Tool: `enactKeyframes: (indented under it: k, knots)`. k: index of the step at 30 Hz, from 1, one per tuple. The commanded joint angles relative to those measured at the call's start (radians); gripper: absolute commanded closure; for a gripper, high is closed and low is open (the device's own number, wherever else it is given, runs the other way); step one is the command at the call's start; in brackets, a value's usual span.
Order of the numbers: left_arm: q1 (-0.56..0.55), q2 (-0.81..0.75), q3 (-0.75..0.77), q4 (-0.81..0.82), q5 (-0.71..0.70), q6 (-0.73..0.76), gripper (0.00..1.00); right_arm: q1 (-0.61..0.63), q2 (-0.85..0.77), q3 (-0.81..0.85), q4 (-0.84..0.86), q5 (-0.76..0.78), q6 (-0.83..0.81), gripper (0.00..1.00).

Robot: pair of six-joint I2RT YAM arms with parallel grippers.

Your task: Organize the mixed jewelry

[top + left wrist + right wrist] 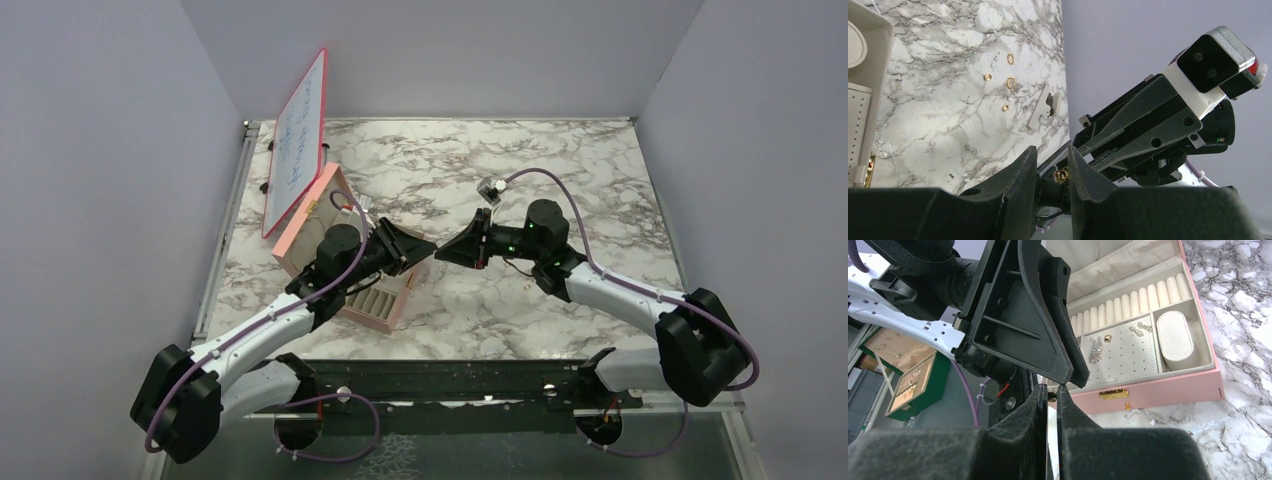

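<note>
My two grippers meet tip to tip above the marble beside the pink box [308, 218]. My right gripper [1052, 388] is shut on a tiny gold stud [1061, 175]. The stud sits between the fingers of my left gripper [1050, 150], which stand apart, wider than the stud. In the top view the left gripper [420, 258] faces the right gripper [448, 253]. Two gold rings [1010, 59] and two gold studs [988, 77] lie loose on the marble. In the open box [1158, 386], silvery pieces [1094, 349] and a gold stud [1108, 338] rest on the perforated pad.
A red-edged whiteboard [297, 140] leans behind the box's raised lid. A small clear-and-dark piece [1050, 105] lies near the loose rings. A gold stud [1128, 406] lies on the marble by the box front. A green case [913, 385] sits off the table.
</note>
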Motion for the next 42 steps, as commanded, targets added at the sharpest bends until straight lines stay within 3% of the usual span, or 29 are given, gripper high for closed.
enactKeyframes:
  k: [1, 17, 27, 30, 37, 42]
  knots:
    - [0.005, 0.007, 0.015, 0.044, -0.008, -0.017, 0.72, 0.005, 0.006, -0.008, 0.053, -0.023, 0.009, 0.89]
    - [0.005, -0.004, 0.019, 0.073, 0.082, -0.068, 1.0, 0.006, 0.017, 0.015, 0.018, 0.036, 0.017, 0.89]
    - [0.006, 0.019, 0.018, 0.073, 0.089, -0.069, 1.0, 0.005, 0.007, 0.01, 0.05, 0.069, 0.068, 0.88]
    - [0.005, 0.024, 0.026, 0.073, 0.087, -0.072, 1.0, 0.005, 0.012, 0.014, 0.044, 0.069, 0.078, 0.82]
    - [0.006, 0.034, 0.035, 0.073, 0.06, -0.12, 1.0, 0.005, 0.017, 0.021, 0.013, 0.072, 0.118, 0.55]
    - [0.008, 0.056, 0.053, 0.073, 0.045, -0.143, 1.0, 0.005, -0.008, -0.023, 0.059, 0.123, 0.142, 0.47]
